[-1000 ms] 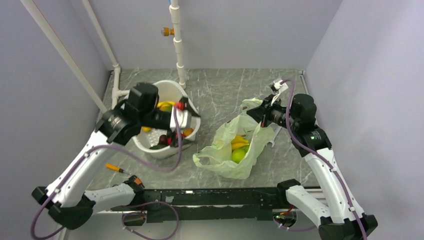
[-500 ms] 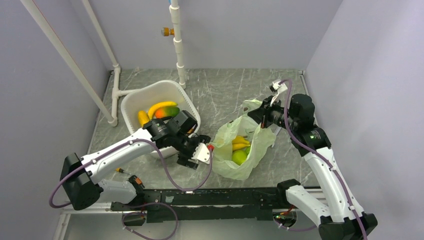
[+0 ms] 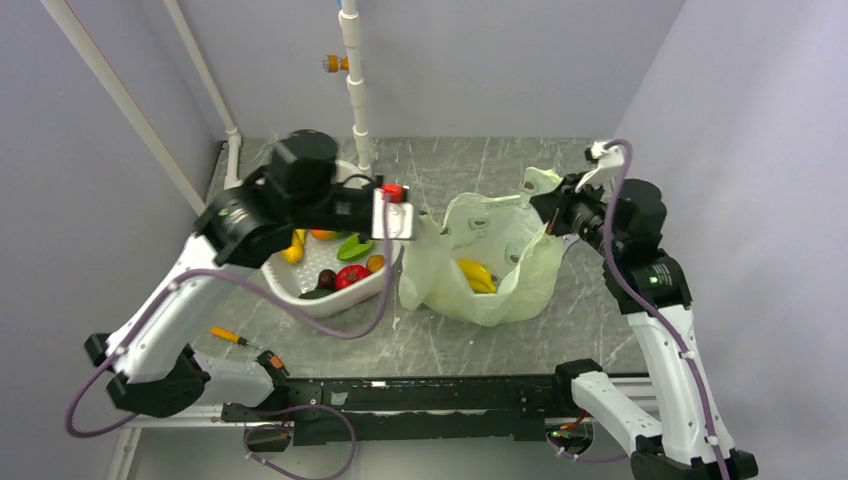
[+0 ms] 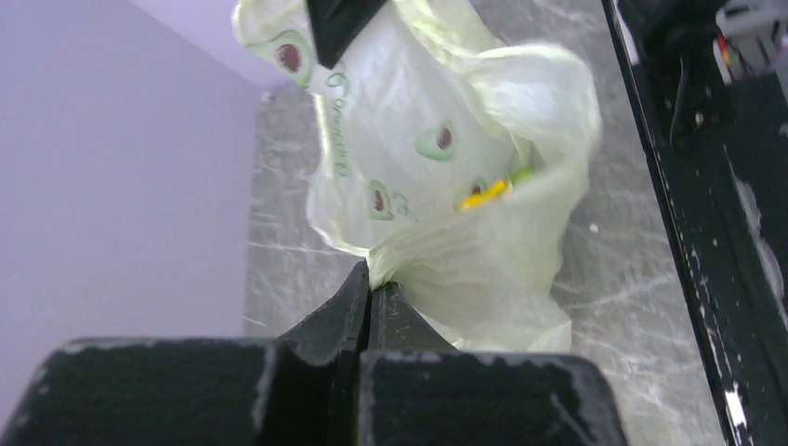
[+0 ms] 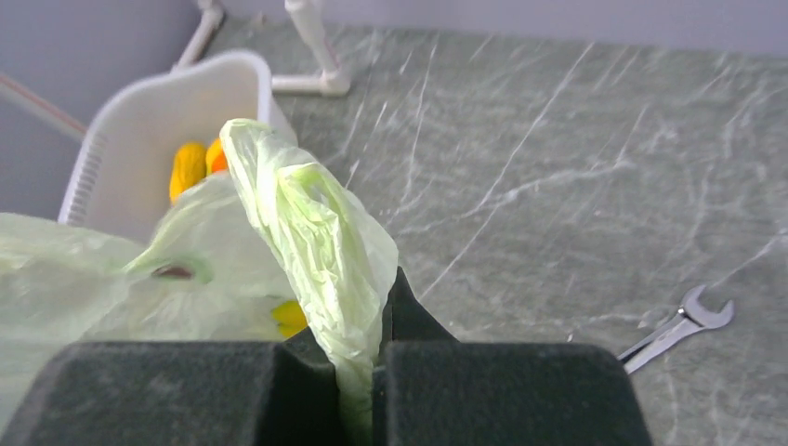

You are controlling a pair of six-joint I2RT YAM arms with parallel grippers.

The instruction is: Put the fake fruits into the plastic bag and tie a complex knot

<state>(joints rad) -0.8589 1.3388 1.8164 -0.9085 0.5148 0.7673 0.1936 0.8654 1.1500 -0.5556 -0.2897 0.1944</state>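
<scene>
Plastic bag [image 3: 510, 285] held open, left gripper [image 4: 372, 290] clamped on its left rim, right gripper [image 5: 374, 327] pinching its right handle, yellow banana [image 3: 474, 271] lying inside.

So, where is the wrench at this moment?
In the right wrist view, the wrench lies flat on the grey table at the lower right, apart from the plastic bag pinched in the right gripper.

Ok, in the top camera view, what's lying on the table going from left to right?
Orange-handled screwdriver → white basin with fake fruits in it → plastic bag.
</scene>
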